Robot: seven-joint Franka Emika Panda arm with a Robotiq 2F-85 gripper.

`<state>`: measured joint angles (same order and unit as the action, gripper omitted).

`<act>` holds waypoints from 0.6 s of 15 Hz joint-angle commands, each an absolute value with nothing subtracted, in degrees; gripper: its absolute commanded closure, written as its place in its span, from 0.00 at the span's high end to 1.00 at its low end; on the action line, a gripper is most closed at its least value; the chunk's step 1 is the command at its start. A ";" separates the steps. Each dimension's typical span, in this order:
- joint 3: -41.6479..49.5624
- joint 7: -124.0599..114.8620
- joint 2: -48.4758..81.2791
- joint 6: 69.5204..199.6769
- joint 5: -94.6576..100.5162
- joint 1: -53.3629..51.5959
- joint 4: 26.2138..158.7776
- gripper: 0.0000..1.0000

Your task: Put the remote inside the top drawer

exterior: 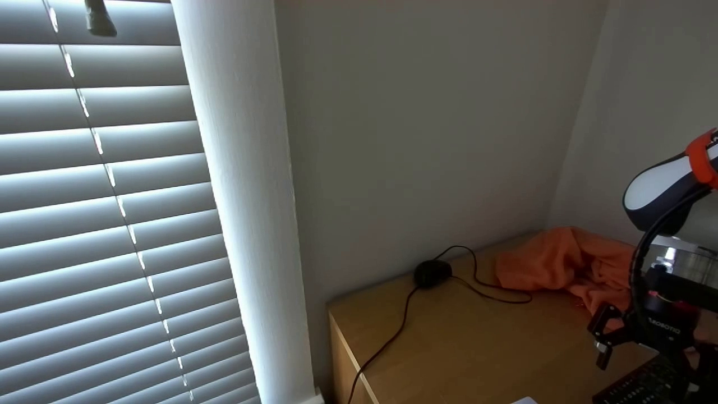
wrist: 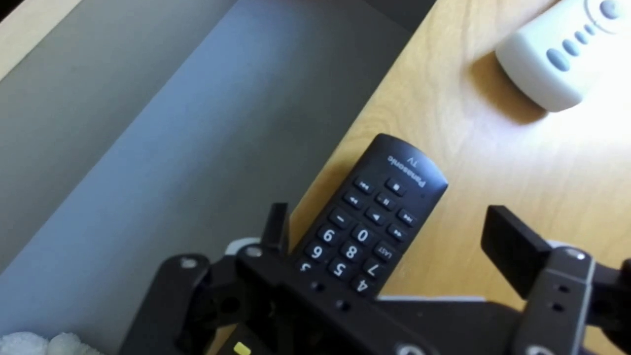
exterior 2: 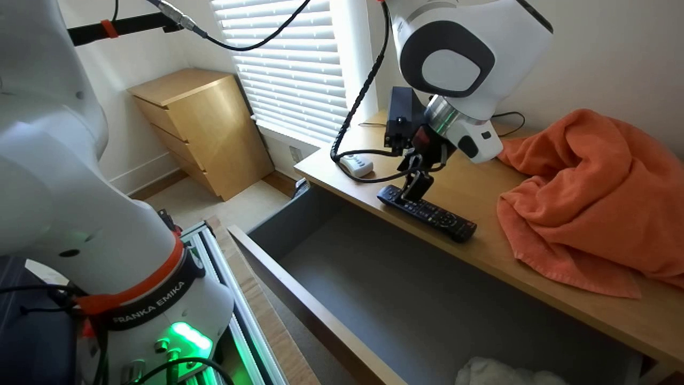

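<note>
1. Remote (wrist: 372, 219): lying flat on the surface (exterior 2: 470, 179), just inside the front edge above the pulled-out drawer (exterior 2: 368, 283); its long axis runs roughly along that edge.
2. Hand (wrist: 394, 238): your fingers (wrist: 515, 251) stand apart with nothing gripped, flanking the remote's numbered end in the wrist view. The tips are clear of the surface.
3. Governing relation: the remote lies between your fingers, nearer the drawer-side one, and its long axis slants across the line on which they would close. You would probably do better to turn the wrist until that line falls square across the remote's width; closing as posed might swivel it.
4. Neighbours: the white handset (wrist: 567, 52) lies toward the front corner nearest the blinds (exterior 2: 288, 69); the orange cloth (exterior 2: 598, 203) is heaped toward the other end of the surface.
5. Expected sequel, in judgement: after the grasp, you need only a modest lift and a shift past the front edge before lowering into the drawer.
</note>
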<state>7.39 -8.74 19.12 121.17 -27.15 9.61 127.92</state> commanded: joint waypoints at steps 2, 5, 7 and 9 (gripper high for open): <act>8.35 -14.58 17.42 130.22 -26.27 8.46 130.79 1.00; 7.53 -14.43 16.73 136.91 -28.42 8.94 133.24 1.00; 7.21 -14.57 16.16 139.03 -29.67 9.29 134.95 1.00; 7.47 -16.05 14.84 140.54 -29.69 9.06 136.88 1.00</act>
<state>7.52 -14.06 18.25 137.87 -28.38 9.17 132.52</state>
